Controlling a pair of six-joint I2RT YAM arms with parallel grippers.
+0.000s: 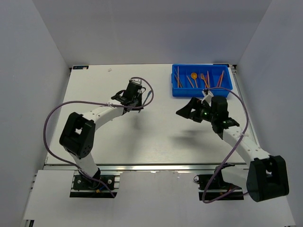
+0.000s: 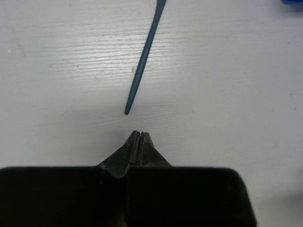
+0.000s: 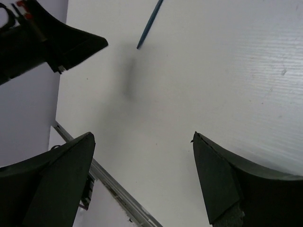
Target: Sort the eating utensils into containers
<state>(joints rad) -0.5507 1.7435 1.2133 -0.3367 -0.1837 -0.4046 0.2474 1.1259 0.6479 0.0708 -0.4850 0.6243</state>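
Note:
A dark grey-blue utensil [image 2: 143, 56] lies flat on the white table, its slim handle end just ahead of my left gripper [image 2: 138, 133], which is shut and empty and not touching it. In the top view it shows faintly [image 1: 150, 96] right of the left gripper [image 1: 140, 100]. Its tip also shows in the right wrist view [image 3: 149, 23]. The bright blue tray [image 1: 176, 91] stands at the back right, holding several orange utensils, among them a spoon [image 1: 194, 75]. My right gripper [image 1: 185, 112] is open and empty above the table in front of the tray, seen also in its wrist view [image 3: 142, 137].
The left arm's gripper body [image 3: 52, 40] shows at the right wrist view's top left. A corner of the tray [image 2: 293, 2] shows at the left wrist view's top right. Grey walls enclose the table on three sides. The table's near edge rail [image 3: 109, 187] runs below the right gripper.

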